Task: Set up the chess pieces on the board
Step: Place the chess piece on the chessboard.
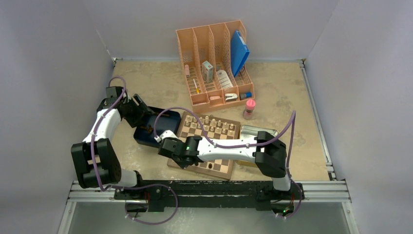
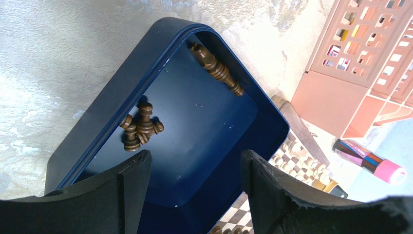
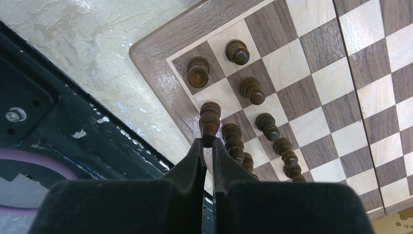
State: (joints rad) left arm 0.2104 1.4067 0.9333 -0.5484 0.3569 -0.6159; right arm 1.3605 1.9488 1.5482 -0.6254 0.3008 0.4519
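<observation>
— Left gripper (image 2: 195, 165) is right up close. What's it doing?

— Hanging over the blue tray (image 2: 122, 87). Jaws wide apart, holding nothing.

— What's in the tray?

— A few dark chess pieces (image 2: 141, 127) in a little heap by one wall, & one more lying flat along the other wall.

— And next to it?

— The board (image 1: 219, 166), just beside the tray, mid table (image 1: 292, 97). Pale pieces (image 1: 210, 123) stand in 2 rows at the far end. Dark ones stand at the near left corner.

— Right gripper (image 3: 208, 144)?

— Over that corner. Fingers squeezed almost together w/ a dark piece (image 3: 210, 117) pinched at the tips, upright over a square at the board's edge. Can't tell if it touches the board.

— Further right?

— Shiny tin (image 1: 258, 130) just beside the board. Then a pink bottle (image 1: 249, 108) & an orange rack (image 1: 214, 63) at the back.
</observation>
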